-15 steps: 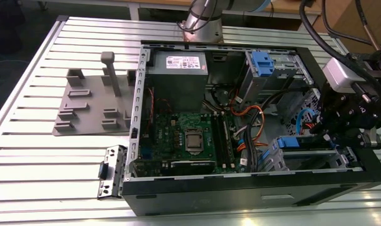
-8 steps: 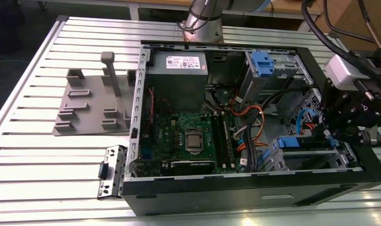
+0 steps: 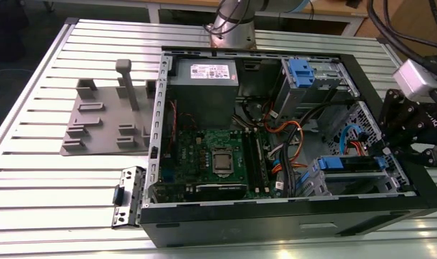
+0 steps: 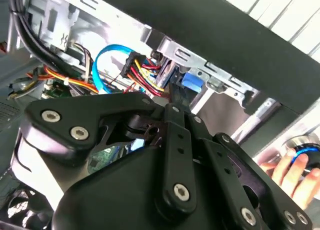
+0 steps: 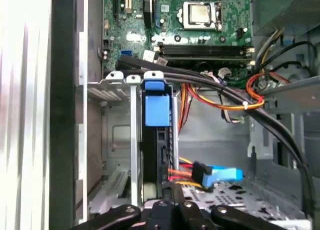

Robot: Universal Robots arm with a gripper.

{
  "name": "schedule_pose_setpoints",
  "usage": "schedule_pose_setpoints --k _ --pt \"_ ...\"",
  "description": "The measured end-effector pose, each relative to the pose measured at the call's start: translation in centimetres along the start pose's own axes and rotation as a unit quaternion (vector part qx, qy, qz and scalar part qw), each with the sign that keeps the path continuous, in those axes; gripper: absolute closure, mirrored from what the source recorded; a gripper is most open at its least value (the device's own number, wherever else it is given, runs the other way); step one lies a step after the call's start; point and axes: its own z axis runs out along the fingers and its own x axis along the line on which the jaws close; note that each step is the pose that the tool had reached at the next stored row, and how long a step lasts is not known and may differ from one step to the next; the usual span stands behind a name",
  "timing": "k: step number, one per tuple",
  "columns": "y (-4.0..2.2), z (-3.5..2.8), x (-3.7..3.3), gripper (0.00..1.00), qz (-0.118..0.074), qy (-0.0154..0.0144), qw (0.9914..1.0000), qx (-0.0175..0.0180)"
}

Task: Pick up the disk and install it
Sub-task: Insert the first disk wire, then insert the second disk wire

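Exterior view first: the open computer case [image 3: 291, 216] lies on a slatted table [image 3: 31, 178], with the green motherboard [image 3: 211, 156] in its middle and a grey power supply box [image 3: 203, 81] near the far wall. A grey plastic fixture [image 3: 107, 121] stands on the table at the exterior view's left, right beside the case. Black cable bundles [image 5: 225, 92] and orange wires [image 5: 220, 102] run just beside the drive bay, and a blue cable [image 4: 102, 60] loops near it.

The disk [image 5: 156, 140] sits edge-on in the metal bay [image 5: 112, 135] near the case's front corner, its blue carrier tab showing. My claw [image 3: 391, 145] hangs over the case's edge at the exterior view's right, tilted in toward the bay. My fingers are pinched together. A person's hand [image 4: 295, 170] rests outside the case.
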Motion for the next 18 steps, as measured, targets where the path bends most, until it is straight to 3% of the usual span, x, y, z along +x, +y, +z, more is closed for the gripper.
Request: schedule_pose_setpoints --k 5,18 --pt "0.03 -1.99 -0.11 0.90 0.000 -0.0024 1.00000 -0.0001" --pt "0.02 -2.06 -0.11 0.90 0.000 -0.0029 1.00000 -0.0001"
